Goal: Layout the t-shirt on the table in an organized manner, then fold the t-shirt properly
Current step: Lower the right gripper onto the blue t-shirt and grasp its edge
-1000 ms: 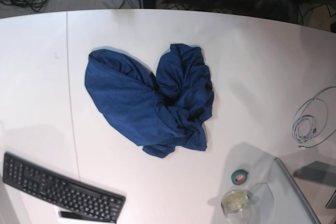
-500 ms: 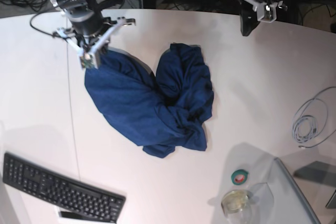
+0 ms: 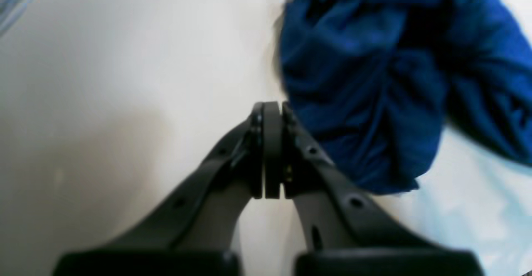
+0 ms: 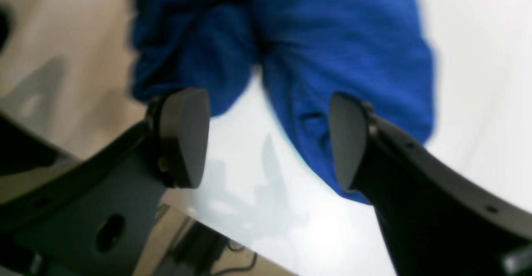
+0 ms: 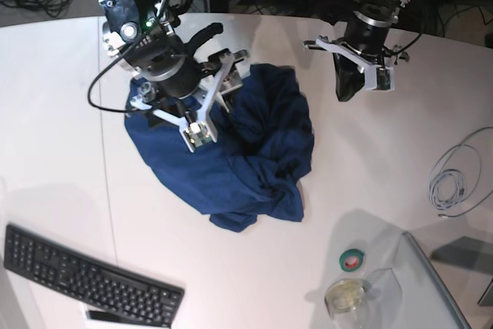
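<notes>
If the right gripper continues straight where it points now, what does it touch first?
Most likely the bunched t-shirt, which lies ahead of the open right gripper; its height above the cloth is unclear, so the exact contact spot is uncertain.

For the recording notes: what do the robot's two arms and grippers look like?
Both arms are mostly black, with light metallic parts and dark cabling around them in the base view. The left gripper has slim, dark, tapering fingers. The right gripper has broad, dark grey fingers with rounded tips and round, screw-like details farther back. I can make out no readable markings.
</notes>
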Tool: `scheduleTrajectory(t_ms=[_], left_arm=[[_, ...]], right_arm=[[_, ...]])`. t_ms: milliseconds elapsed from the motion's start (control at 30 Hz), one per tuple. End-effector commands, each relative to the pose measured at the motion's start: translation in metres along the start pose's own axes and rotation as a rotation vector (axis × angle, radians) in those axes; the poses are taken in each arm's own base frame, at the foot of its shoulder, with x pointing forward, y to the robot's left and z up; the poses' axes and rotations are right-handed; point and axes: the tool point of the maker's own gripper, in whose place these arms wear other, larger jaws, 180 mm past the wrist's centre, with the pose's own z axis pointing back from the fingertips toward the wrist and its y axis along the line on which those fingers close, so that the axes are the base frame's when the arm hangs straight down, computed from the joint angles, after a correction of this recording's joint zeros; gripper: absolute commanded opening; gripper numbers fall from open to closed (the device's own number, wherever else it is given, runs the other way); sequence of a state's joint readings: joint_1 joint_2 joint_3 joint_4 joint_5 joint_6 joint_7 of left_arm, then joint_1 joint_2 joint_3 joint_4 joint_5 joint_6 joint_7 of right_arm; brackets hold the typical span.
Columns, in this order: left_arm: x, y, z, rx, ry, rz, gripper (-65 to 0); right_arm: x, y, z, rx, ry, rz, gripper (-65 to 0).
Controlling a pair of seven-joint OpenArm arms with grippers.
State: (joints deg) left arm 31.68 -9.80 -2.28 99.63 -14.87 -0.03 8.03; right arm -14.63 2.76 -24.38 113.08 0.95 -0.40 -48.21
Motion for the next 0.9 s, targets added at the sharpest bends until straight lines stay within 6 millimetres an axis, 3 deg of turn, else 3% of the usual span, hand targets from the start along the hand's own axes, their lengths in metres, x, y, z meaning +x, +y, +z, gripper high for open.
scheduleTrajectory(t_ms=[0, 133, 200, 700, 867], left_arm=[[0.009, 0.01, 0.001, 0.024, -0.03, -0.009, -65.0], [0.014, 0.017, -0.002, 0.042, -0.044, -0.01, -43.9], [0.019, 0.015, -0.005, 0.037, -0.057, -0.011, -38.7], [0.014, 0.018, -0.006, 0.042, -0.024, -0.015, -38.2], [0.01, 0.017, -0.006, 0.041, 0.005, -0.011, -38.2]], right_arm=[[0.02, -0.006, 0.002, -0.021, -0.068, 0.011, -25.5], [0.027, -0.011, 0.001, -0.033, -0.083, 0.016, -25.5], [0.028, -0.012, 0.001, -0.034, -0.084, 0.016, -25.5], [0.011, -0.008, 0.002, -0.026, -0.022, 0.009, -25.8], [-0.009, -0.002, 0.006, -0.015, 0.018, -0.002, -25.8]])
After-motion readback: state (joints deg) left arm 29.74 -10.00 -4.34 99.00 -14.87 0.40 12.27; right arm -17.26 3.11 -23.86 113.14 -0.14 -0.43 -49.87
